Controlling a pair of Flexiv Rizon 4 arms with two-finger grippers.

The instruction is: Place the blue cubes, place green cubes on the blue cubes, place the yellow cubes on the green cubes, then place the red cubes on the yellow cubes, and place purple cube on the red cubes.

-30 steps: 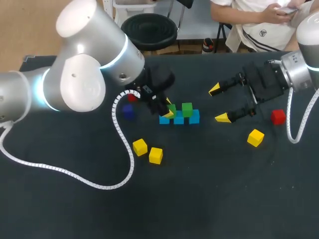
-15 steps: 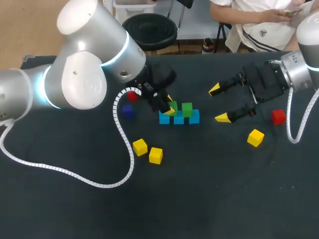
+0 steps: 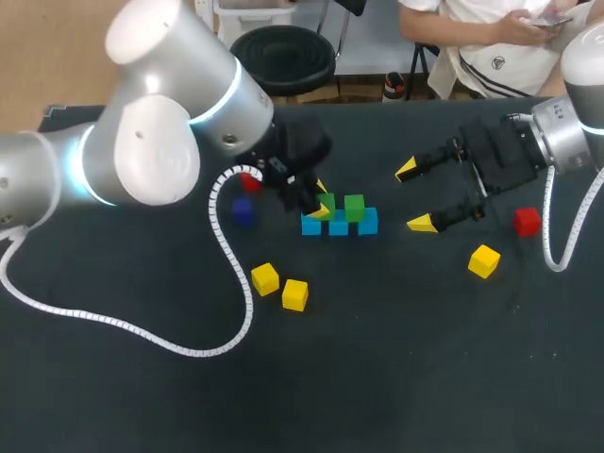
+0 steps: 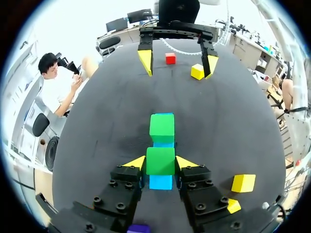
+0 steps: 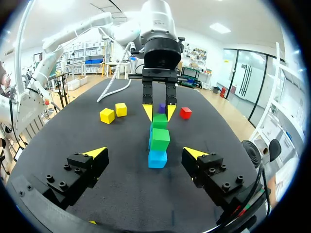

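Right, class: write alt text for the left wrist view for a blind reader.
The left gripper has its fingers closed on a green cube sitting on a row of blue cubes, with a second green cube just ahead on that row. Across the table, the right gripper is open, a red cube and a yellow cube beyond it.

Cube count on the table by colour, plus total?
blue cubes: 3
green cubes: 2
yellow cubes: 3
red cubes: 2
purple cube: 1
Total: 11
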